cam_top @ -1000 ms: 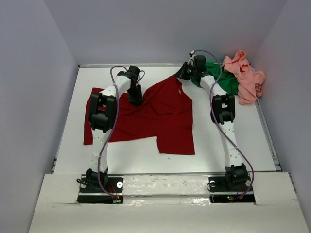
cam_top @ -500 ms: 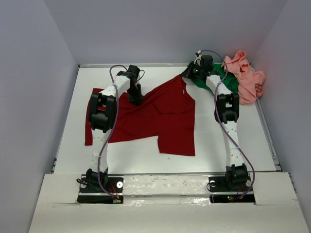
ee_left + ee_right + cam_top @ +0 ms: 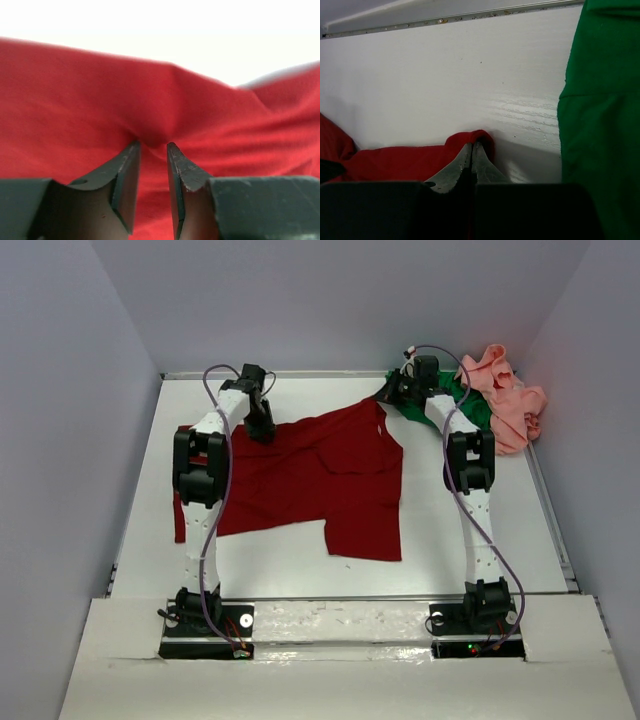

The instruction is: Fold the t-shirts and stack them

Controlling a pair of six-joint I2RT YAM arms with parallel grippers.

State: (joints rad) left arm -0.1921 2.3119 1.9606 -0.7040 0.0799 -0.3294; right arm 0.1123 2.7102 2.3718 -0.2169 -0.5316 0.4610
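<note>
The left pincer (image 3: pixel 152 146) is nipping a pucker along the far edge of the red shirt (image 3: pixel 320 475), while the right pincer (image 3: pixel 472 146) is clenching that edge's right corner just beside the green shirt (image 3: pixel 600 100), the cloth running left-to-right between them and lying nearward over the tabletop (image 3: pixel 440 540).

The dark red t-shirt (image 3: pixel 340 475) and green t-shirt (image 3: pixel 602 125) are matt cloth; the table (image 3: pixel 445 90) is smooth, faintly glossy.

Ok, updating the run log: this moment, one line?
dark red t-shirt: spread; left gripper: pinching it; right gripper: shut on its edge; green t-shirt, pink t-shirt: heaped
</note>
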